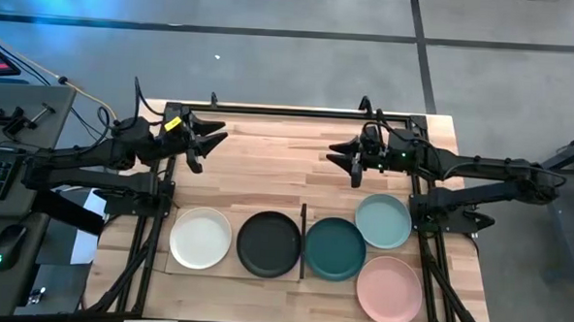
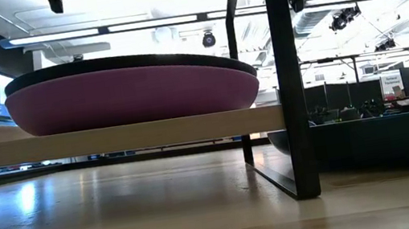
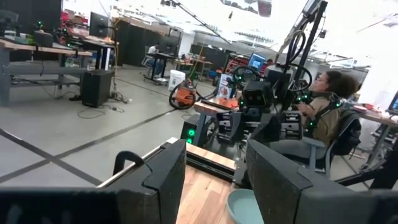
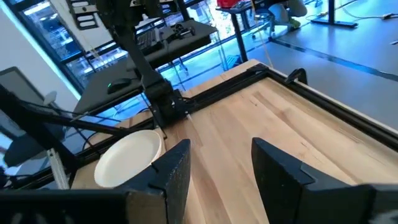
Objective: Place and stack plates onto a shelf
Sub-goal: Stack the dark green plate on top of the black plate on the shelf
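In the high view, five plates show near the table's front: white [image 1: 201, 238] and black [image 1: 269, 244] on the pale shelf board [image 1: 234, 271], then dark teal [image 1: 335, 249], pale mint [image 1: 382, 221] and pink [image 1: 389, 290] on the tabletop. In the low view the black plate [image 2: 123, 61] rests on the raised shelf [image 2: 111, 139]. My left gripper [image 1: 205, 138] hovers open and empty at the far left. My right gripper [image 1: 341, 156] hovers open and empty at the far right. The left wrist view shows the mint plate [image 3: 245, 208]; the right wrist view shows the white plate [image 4: 127, 158].
A thin dark strip [image 1: 303, 241] ends the shelf between the black and teal plates; it shows as a dark post [image 2: 288, 77] in the low view. Bare wooden tabletop [image 1: 277, 170] lies between the grippers. A person [image 3: 326, 106] sits beyond the table's right side.
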Robot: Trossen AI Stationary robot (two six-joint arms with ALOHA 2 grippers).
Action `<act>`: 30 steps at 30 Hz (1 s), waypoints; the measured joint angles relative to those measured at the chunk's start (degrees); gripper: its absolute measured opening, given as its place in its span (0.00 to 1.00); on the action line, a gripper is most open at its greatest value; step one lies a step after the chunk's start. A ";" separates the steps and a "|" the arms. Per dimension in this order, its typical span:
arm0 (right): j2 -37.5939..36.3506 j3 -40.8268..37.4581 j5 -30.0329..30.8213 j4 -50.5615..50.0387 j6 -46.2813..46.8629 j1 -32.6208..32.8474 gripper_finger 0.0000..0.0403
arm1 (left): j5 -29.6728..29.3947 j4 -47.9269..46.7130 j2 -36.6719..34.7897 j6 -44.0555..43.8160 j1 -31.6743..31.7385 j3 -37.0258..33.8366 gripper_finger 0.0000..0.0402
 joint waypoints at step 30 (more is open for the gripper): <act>10.00 -2.08 -8.13 -32.71 14.26 12.94 0.37 | -0.87 -0.12 0.04 1.03 -0.02 0.00 0.39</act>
